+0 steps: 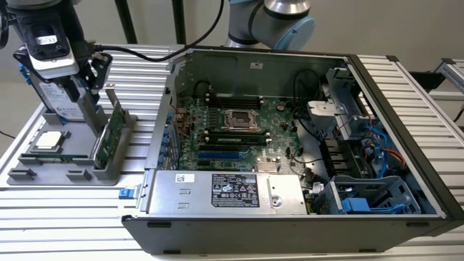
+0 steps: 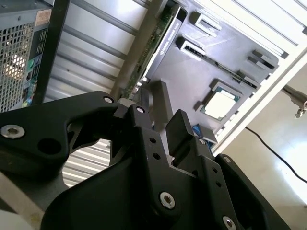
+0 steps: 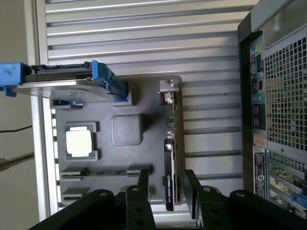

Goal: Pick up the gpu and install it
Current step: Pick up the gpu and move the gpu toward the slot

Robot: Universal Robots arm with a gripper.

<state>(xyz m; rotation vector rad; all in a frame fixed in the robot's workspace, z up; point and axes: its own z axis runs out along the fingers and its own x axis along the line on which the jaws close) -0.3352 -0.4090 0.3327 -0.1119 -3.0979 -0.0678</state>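
Gripper: black two-finger gripper (image 3: pixel 167 175), nearest the lens in both wrist views; its fingers stand apart with a plain gap between them and have hold of nothing.
Gpu, place: the gpu (image 3: pixel 170 158) stands on its long edge in a slot of the grey fixture tray (image 3: pixel 148 120), along the tray edge that faces the computer case (image 1: pixel 406 109). Its silver end bracket (image 3: pixel 169 87) is at the tray end where the hard drive (image 3: pixel 72 84) stands.
Gripper to gpu: in the first wrist view the card lines up with the gap, one finger to each side of it. I see no contact, and the tips appear to be above the card's top edge.
Handling: likely light and stiff, but thin and fragile. The bare green board would take pressure or twisting badly, and the smooth faces could slip in a loose pinch.
Where to hold: best across the two flat faces at the black cooler block, near mid-length, away from the bracket and the edge seated in the slot.
Arm pose: in the exterior view the tool points down over the tray, at the exterior view's left of the case.
Tray, other parts: a square CPU chip (image 3: pixel 79 142) lies flat near the tray's far edge from the gpu.
Case: open, motherboard (image 1: pixel 239 130) exposed; the card is not yet in it.
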